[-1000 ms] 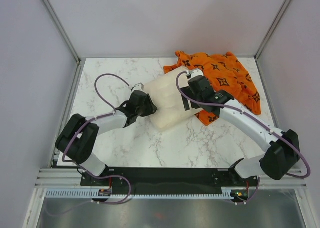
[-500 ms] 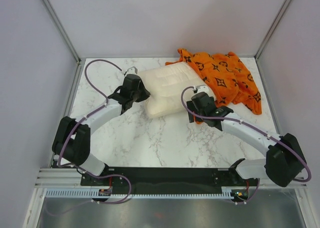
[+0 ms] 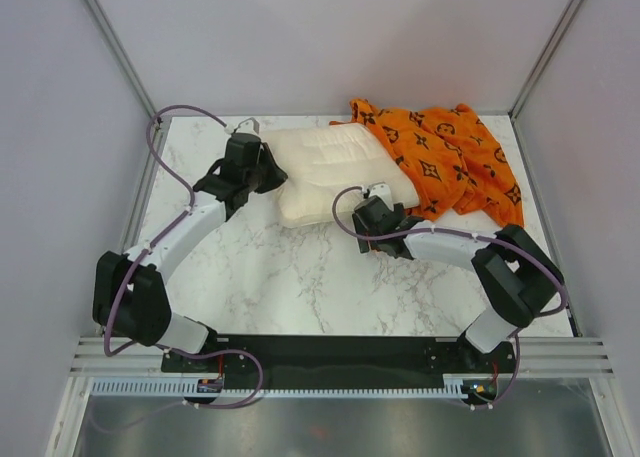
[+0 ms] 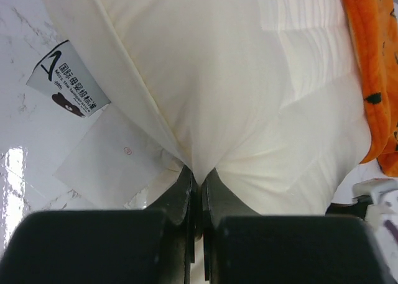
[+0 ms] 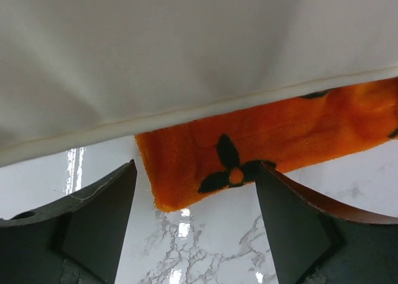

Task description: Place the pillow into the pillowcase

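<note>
The cream pillow (image 3: 335,172) lies at the back middle of the table, its right end resting over the edge of the orange pillowcase (image 3: 450,157), which is crumpled at the back right. My left gripper (image 3: 262,172) is shut on the pillow's left edge; the left wrist view shows the pillow fabric (image 4: 236,97) pinched between the closed fingers (image 4: 181,191), with paper labels (image 4: 68,79) hanging beside. My right gripper (image 3: 372,215) is open at the pillow's near right corner. In the right wrist view, a pillowcase corner (image 5: 249,147) lies between the fingers (image 5: 99,222), under the pillow's seam (image 5: 186,48).
The white marble table (image 3: 300,277) is enclosed by grey walls with metal frame posts (image 3: 120,52) at the back corners. A black mounting rail (image 3: 330,352) runs along the near edge. Purple cables loop off both arms.
My left arm moved the pillow back and left onto the pillowcase edge. My right gripper dropped low to the pillow's near right corner. My left gripper closed on the pillow.
</note>
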